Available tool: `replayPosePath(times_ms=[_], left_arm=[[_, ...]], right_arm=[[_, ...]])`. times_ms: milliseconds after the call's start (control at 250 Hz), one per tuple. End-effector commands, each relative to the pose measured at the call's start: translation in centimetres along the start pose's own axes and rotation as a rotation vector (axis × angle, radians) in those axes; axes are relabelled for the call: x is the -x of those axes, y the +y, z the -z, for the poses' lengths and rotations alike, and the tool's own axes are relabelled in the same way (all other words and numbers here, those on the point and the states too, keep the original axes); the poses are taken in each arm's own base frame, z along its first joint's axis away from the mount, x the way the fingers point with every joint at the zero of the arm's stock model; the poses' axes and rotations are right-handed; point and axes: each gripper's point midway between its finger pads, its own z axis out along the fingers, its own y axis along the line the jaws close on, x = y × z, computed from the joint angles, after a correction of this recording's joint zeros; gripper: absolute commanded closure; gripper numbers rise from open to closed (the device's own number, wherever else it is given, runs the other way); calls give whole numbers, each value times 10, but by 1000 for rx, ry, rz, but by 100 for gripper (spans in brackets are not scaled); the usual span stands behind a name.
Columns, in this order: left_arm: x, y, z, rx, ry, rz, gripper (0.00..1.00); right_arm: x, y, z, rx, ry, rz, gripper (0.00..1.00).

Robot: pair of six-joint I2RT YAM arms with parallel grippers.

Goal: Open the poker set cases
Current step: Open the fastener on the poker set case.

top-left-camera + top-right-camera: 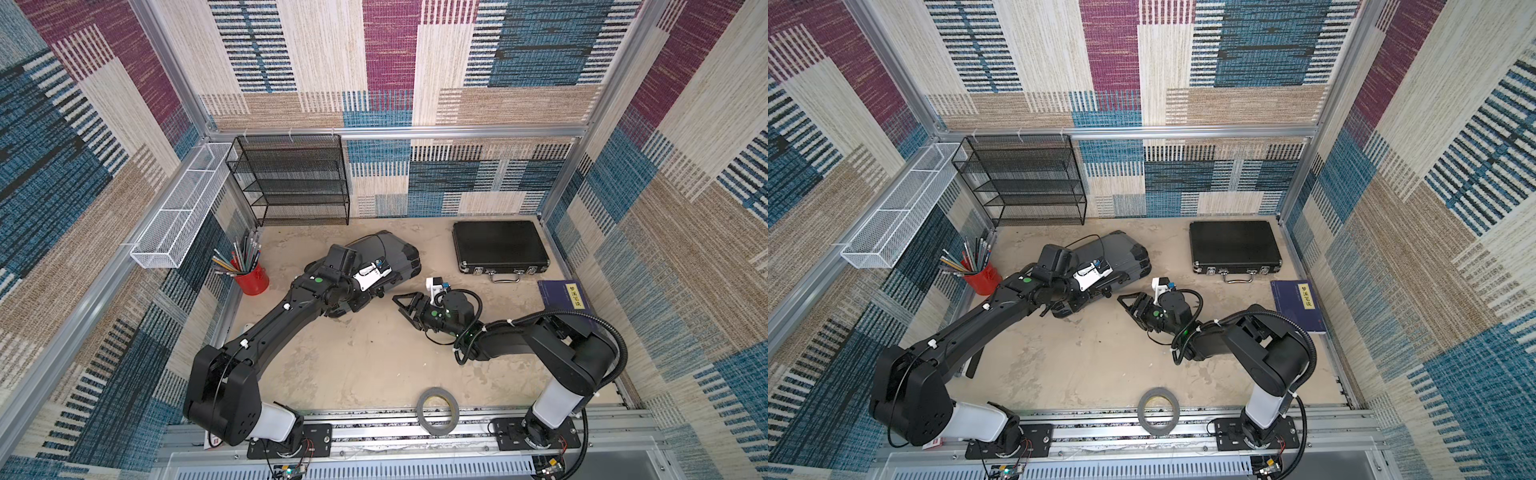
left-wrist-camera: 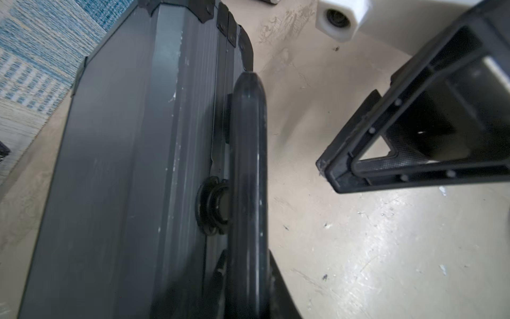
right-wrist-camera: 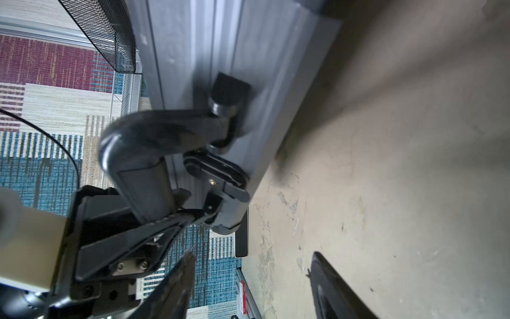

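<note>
Left gripper (image 3: 165,205) grips the grey case (image 1: 395,253) by its handle (image 2: 248,165); right gripper (image 1: 403,303) is wide and empty.
On the worktop (image 1: 353,365), a red pencil cup (image 1: 251,278) stands at the left edge. The grey case is held up near the middle, toward the back edge. The right gripper is just beside its front. The black case (image 1: 498,245) lies closed in the back right corner.
</note>
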Motion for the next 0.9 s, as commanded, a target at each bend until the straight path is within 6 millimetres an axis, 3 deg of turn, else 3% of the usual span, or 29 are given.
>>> replayPosePath(times_ms=[0, 896], left_arm=[[48, 3, 9, -19, -206, -3, 100], [72, -8, 21, -102, -310, 43, 100]], right_arm=[[5, 13, -1, 44, -21, -55, 32], [11, 32, -28, 90, -42, -111, 41]])
